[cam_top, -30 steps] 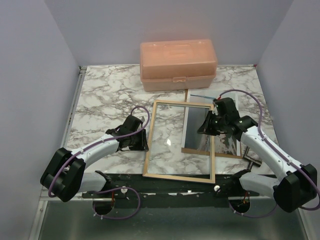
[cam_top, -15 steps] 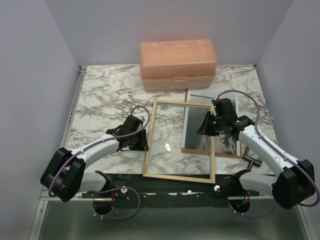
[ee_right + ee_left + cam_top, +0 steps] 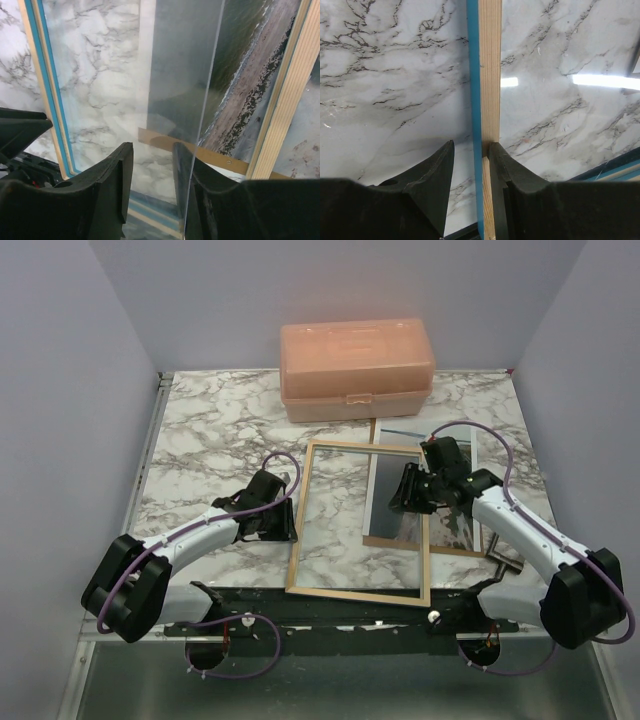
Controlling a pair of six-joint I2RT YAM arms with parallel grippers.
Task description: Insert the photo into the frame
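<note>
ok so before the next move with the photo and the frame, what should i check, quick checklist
1. Jaws of right gripper clear of the photo: ok, they stand apart with only the edge of a clear sheet between them.
2. Left gripper clamped on the frame: cannot tell, the rim runs between its jaws and a gap shows on one side.
3. Photo seated in the frame: not ok, it lies on the brown board, partly under the frame's right rim.
4. Peach box out of the way: ok, it is at the back, apart from both arms.
</note>
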